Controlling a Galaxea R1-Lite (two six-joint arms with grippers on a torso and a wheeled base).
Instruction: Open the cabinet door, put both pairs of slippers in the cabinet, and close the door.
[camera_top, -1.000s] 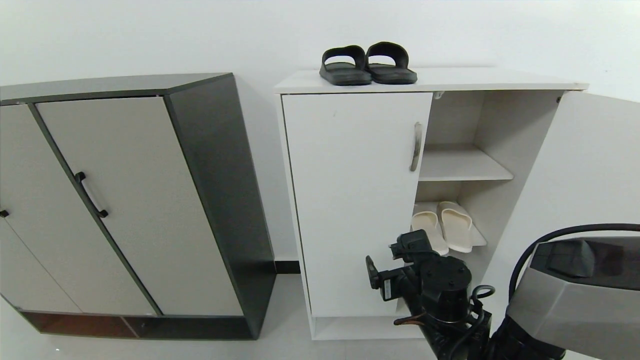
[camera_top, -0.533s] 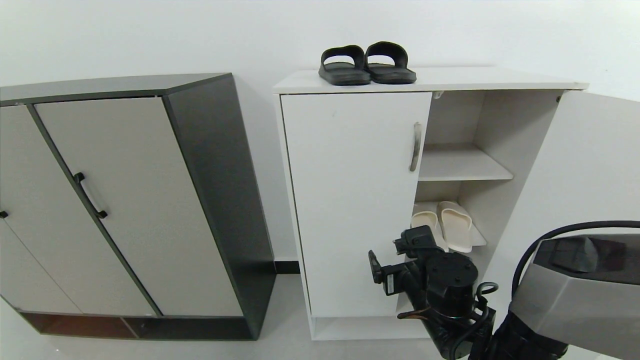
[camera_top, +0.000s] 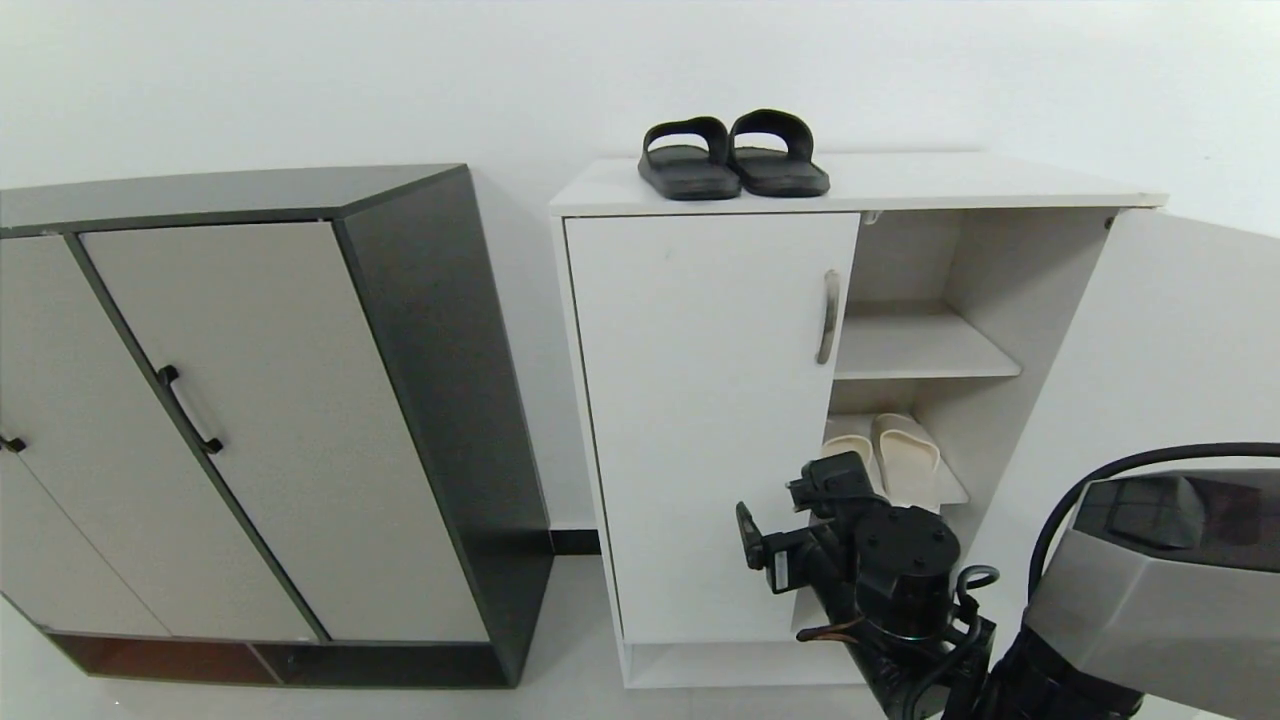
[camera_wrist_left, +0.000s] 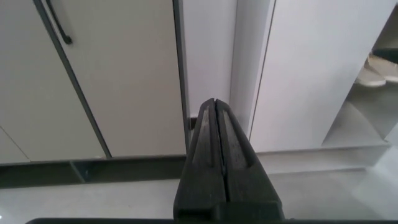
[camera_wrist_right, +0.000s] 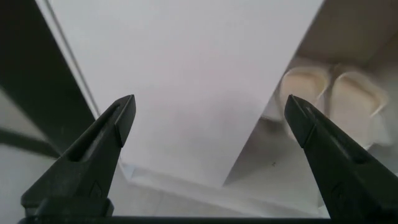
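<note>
Though apart, two slipper pairs (camera_top: 733, 155)

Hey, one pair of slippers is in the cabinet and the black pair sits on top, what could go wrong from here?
The black slippers lie on the cabinet top, well above the open right gripper; a high grab may catch only one or push them back.
Cream slippers crowd the lower shelf; the black pair probably needs the upper shelf.
The open door stands near the right arm; a swing might bump it.
</note>
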